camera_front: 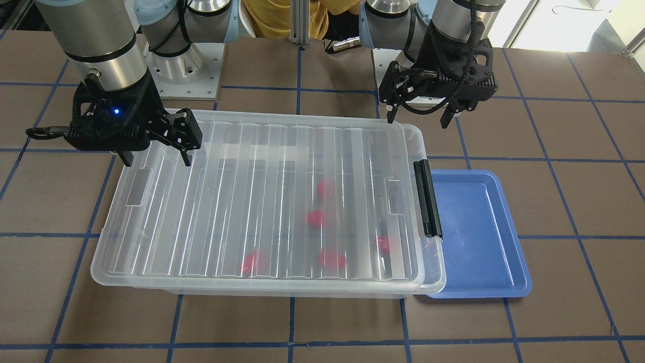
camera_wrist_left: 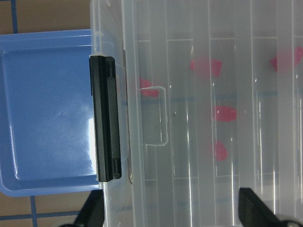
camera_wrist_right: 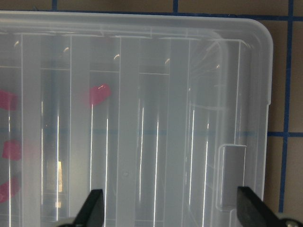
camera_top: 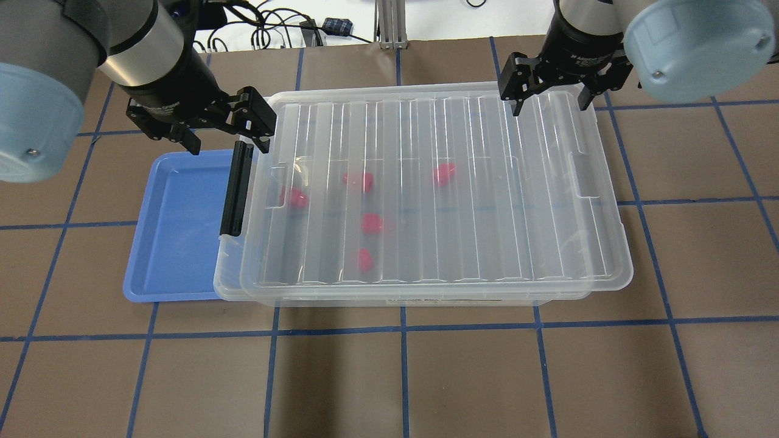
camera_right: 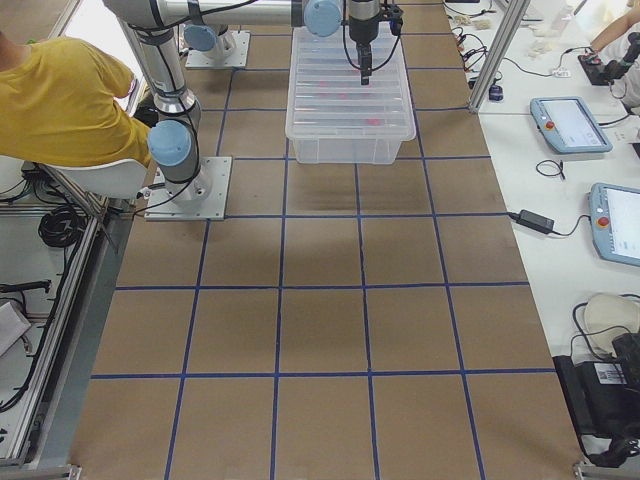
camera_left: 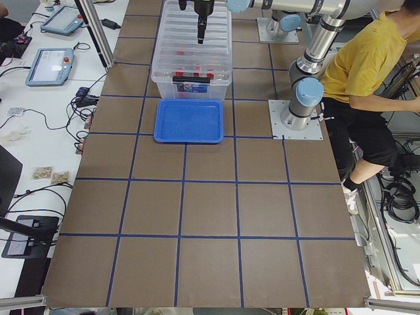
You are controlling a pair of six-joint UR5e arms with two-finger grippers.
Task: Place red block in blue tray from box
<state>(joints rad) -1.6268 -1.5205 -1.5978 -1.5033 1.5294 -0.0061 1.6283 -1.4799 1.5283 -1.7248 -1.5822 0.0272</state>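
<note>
Five red blocks lie inside the box (camera_top: 608, 267), a clear bin resting on the worktop (camera_top: 426, 377) with its ribbed lid (camera_top: 499, 182) on. The box's long axis runs side to side across the robot. Its black latch (camera_top: 234, 188) is on the short end at the robot's left. The blue tray (camera_top: 176, 231) sits just beside that end, its long axis crosswise to the box's, with nothing in it.

The left claw (camera_top: 228, 145) hangs released over the latch corner. The right claw (camera_top: 551, 108) hangs released over the opposite corner on the same long side, holding nothing.

The red block (camera_top: 294, 197) nearest the latch lies under the lid, inward from the left claw toward the box's middle. The lid blurs it, so its long axis and the way its nub points cannot be told. The left arm is clearly nearer to block, latch and tray. The lid probably has to open first.
</note>
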